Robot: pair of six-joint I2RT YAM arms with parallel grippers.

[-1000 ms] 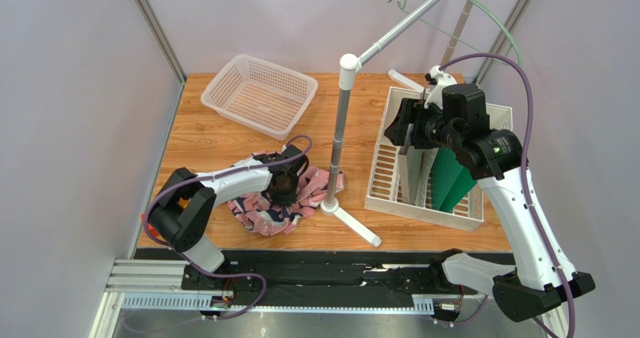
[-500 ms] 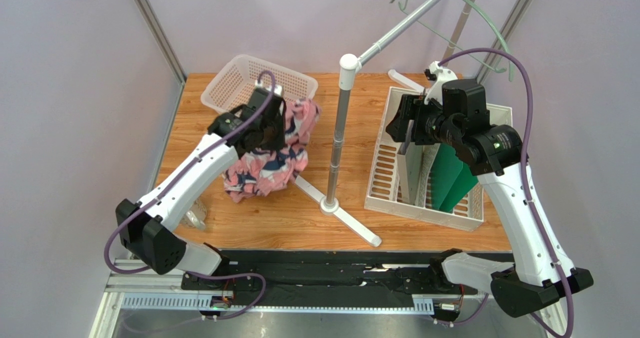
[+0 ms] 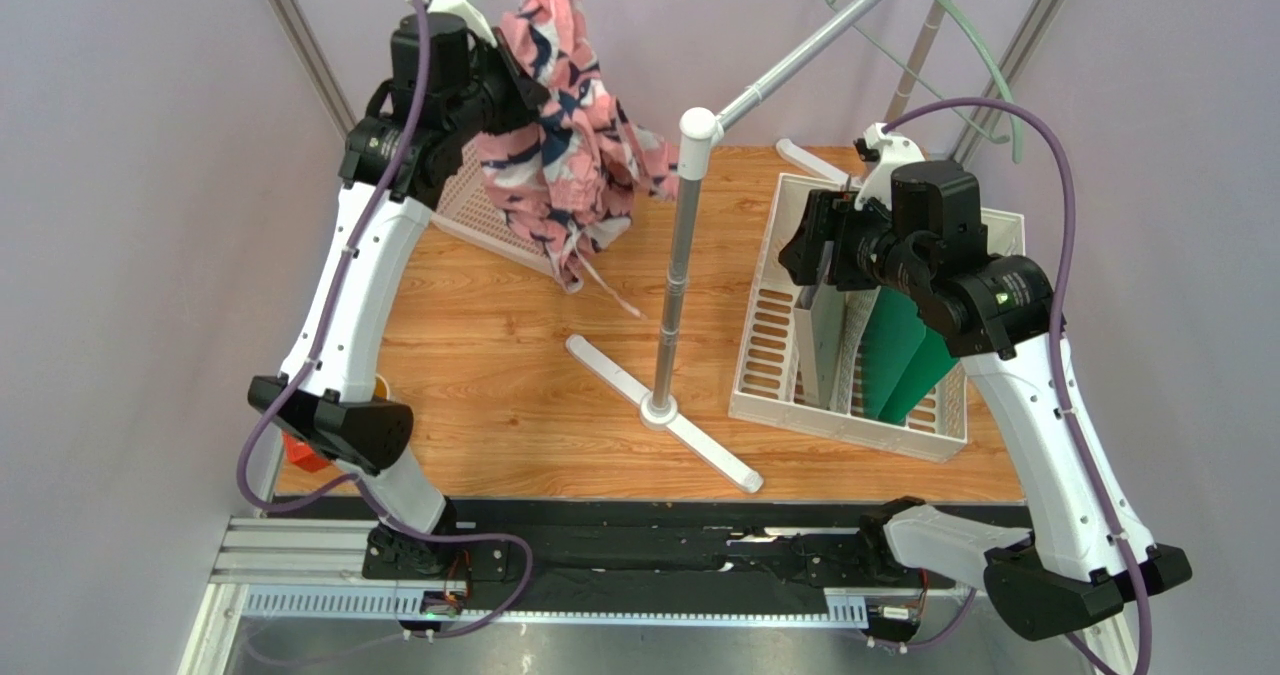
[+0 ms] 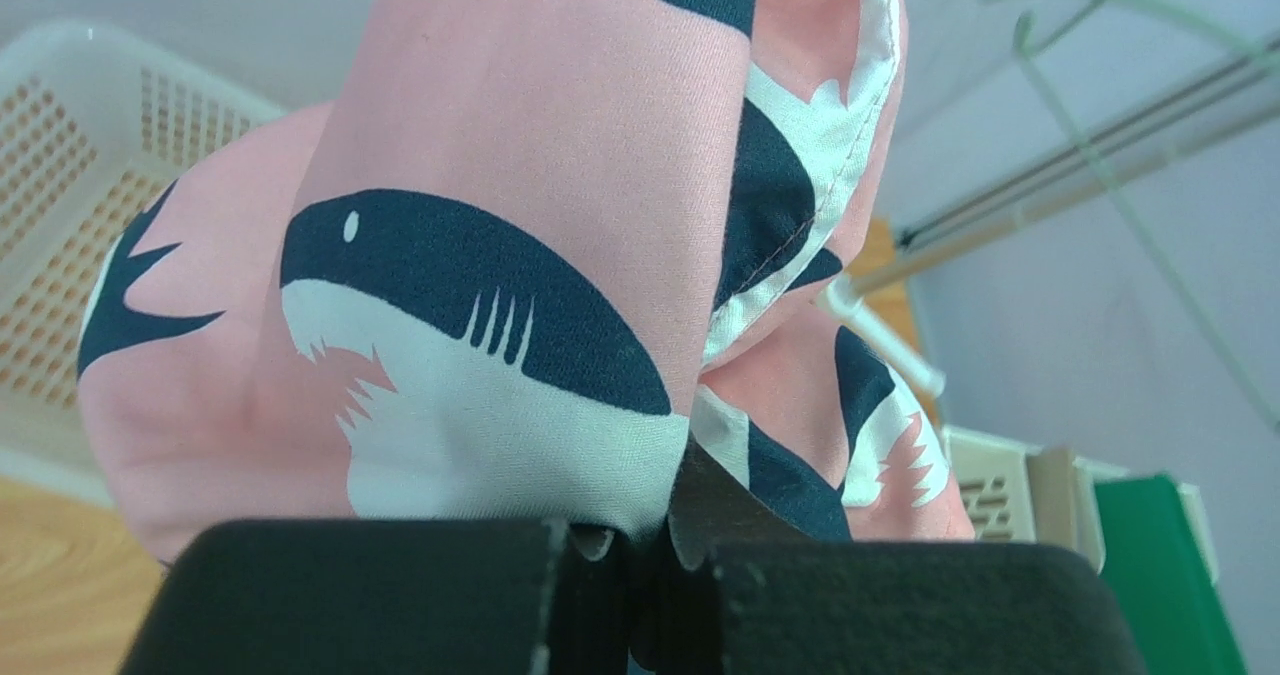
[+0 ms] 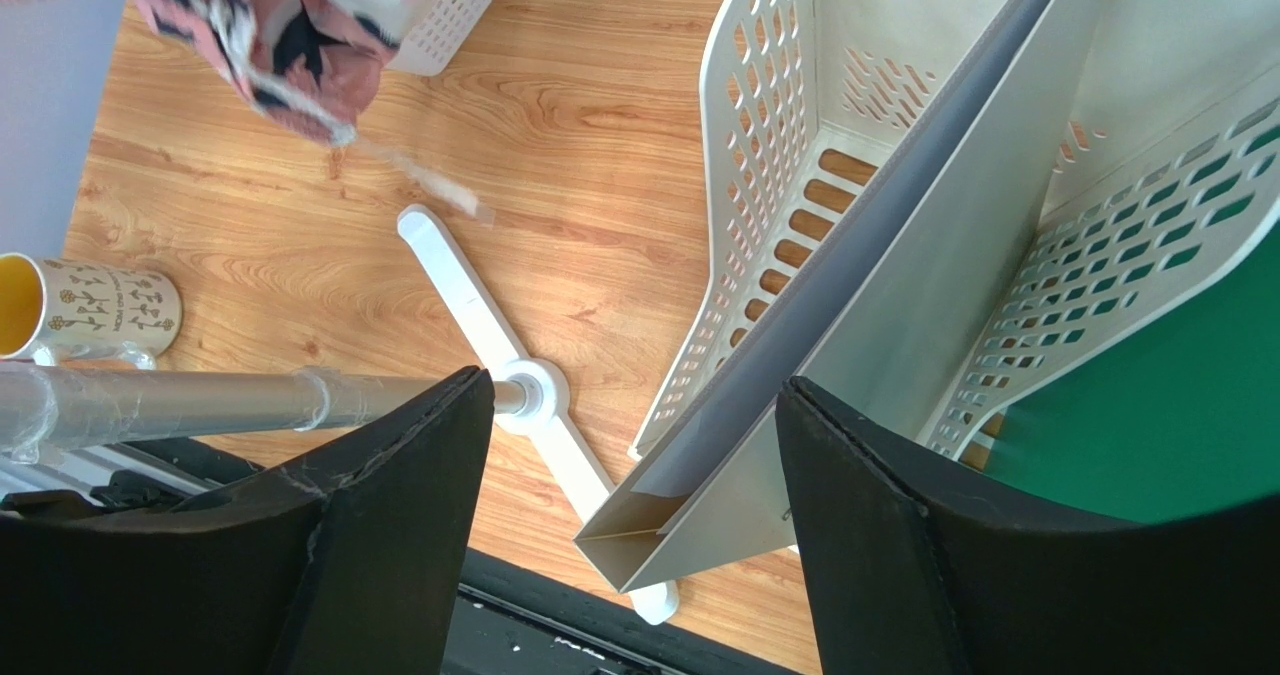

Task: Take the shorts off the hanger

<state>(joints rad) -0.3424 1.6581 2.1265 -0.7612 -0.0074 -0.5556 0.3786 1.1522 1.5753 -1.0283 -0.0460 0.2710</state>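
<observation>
The shorts [image 3: 564, 150] are off the hanger [image 3: 993, 54] and bunched in mid-air at the far left of the table [image 3: 481, 360], pink cloth printed with navy-and-white sharks, a thin drawstring trailing below them toward the wood. The left gripper [image 3: 504, 98] has them – in the left wrist view its black fingers [image 4: 376, 593] are pressed together with a fold of the fabric pinched in the seam between them, and the rest of the garment fills the picture above. From overhead the cloth covers most of the white basket [image 3: 481, 213], which sits at the far left corner; how high above it the shorts hang cannot be told. The hanger, pale mint green, hangs bare by its hook from the slanted arm of the grey rack pole [image 3: 673, 285] at the far right, well apart from the shorts. The pole stands upright near the middle of the table on white feet. To its right lies a white slotted bin [image 3: 766, 338] with upright dividers and green folders [image 3: 902, 353] standing in its right-hand compartments. The right gripper [image 5: 634, 390] hovers over the bin's far left part – its jaws are spread wide with nothing between them, a divider edge showing below the gap. A cream patterned mug [image 5: 90, 308] stands on the wood near the left arm's base
</observation>
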